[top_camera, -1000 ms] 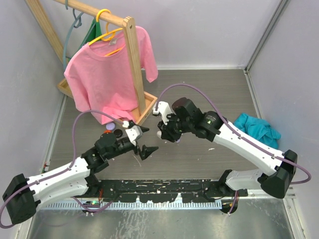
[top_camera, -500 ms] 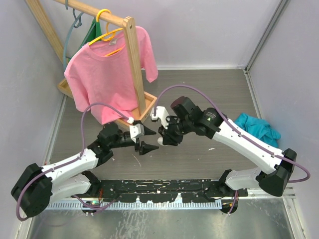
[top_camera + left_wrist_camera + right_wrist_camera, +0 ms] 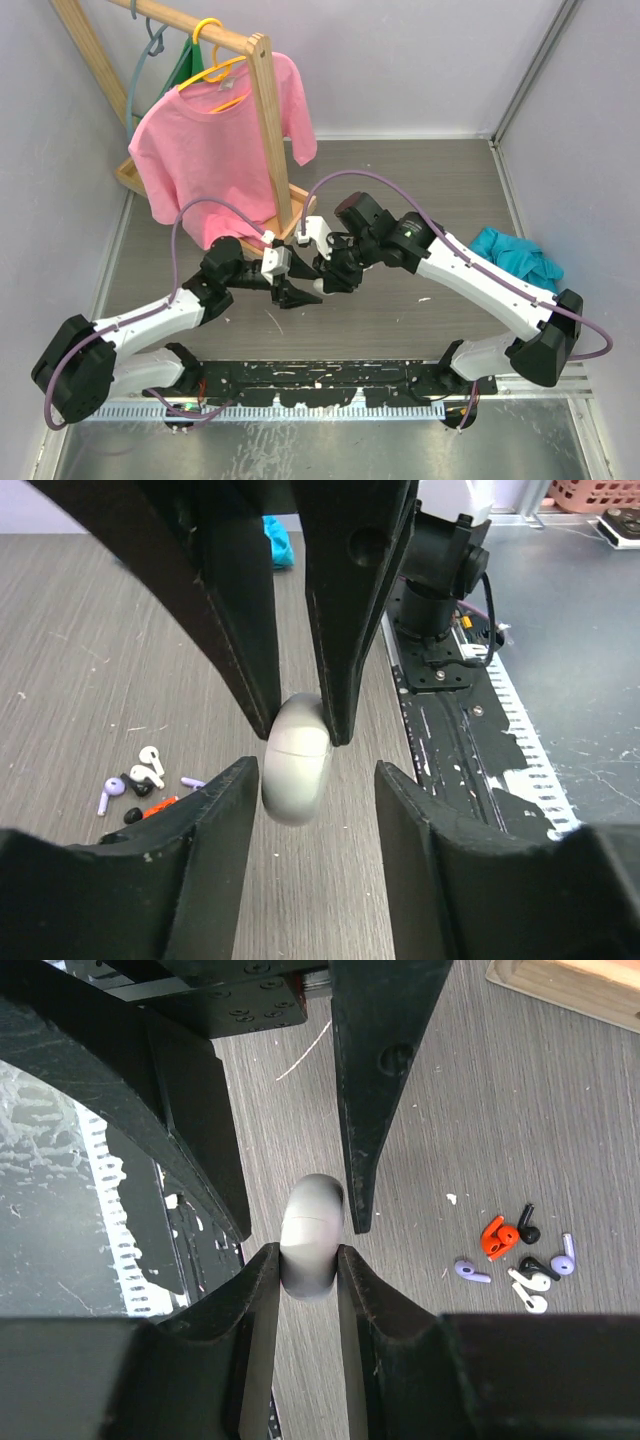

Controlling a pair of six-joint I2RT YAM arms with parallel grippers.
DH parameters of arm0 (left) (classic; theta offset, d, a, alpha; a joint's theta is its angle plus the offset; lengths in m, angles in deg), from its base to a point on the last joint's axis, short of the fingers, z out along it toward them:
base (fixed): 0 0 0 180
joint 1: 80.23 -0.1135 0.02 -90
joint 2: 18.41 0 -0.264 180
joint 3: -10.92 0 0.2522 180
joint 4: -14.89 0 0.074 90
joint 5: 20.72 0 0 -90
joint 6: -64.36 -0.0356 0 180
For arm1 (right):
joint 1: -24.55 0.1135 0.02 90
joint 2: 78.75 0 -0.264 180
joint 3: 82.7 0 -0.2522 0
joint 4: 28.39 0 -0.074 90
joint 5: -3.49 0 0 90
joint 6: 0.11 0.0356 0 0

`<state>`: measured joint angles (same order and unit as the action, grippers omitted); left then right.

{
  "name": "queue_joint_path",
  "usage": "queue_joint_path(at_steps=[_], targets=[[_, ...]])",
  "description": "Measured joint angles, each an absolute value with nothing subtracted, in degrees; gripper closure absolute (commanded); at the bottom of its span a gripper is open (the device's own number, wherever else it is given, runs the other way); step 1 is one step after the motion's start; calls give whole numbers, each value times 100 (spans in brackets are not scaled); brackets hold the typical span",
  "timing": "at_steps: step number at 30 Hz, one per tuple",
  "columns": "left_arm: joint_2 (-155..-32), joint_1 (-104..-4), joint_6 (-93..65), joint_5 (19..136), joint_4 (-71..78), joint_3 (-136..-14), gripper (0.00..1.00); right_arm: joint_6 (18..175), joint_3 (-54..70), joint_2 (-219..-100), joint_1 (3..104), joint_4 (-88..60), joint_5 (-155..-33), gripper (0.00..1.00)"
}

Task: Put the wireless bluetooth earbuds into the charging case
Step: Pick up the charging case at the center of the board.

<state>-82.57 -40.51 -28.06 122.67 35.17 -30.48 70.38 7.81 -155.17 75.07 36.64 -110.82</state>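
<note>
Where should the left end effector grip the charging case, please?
Grip the charging case by its free rounded half, from opposite the right end effector, which pinches the other half. Open jaws of the left end effector flank the free half; closing straight in should work.

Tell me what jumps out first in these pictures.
The right gripper pinches a pale round charging case above mid-table, the open left gripper straddling it. A pink T-shirt hangs on the wooden rack at far left. Tiny coloured earbuds lie loose on the table nearby.
</note>
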Motion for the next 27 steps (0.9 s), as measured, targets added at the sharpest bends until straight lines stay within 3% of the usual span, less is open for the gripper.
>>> queue_joint_path(at_steps=[12,16,20,27], targets=[[-8445,-4064,-2806,12621,3460,-3188,65,7008,690,-15594,7511,3749,-11165,94],[-8447,-4068,-2810,12621,3412,-3201,79,7008,690,-15594,7516,3767,-11216,94],[-8436,-4077,-2930,12660,3174,-3284,88,7008,690,-15589,7529,3771,-11224,79],[-8095,-4077,-3103,12466,2848,-3324,94,7077,692,-15450,7544,3605,-11224,67]])
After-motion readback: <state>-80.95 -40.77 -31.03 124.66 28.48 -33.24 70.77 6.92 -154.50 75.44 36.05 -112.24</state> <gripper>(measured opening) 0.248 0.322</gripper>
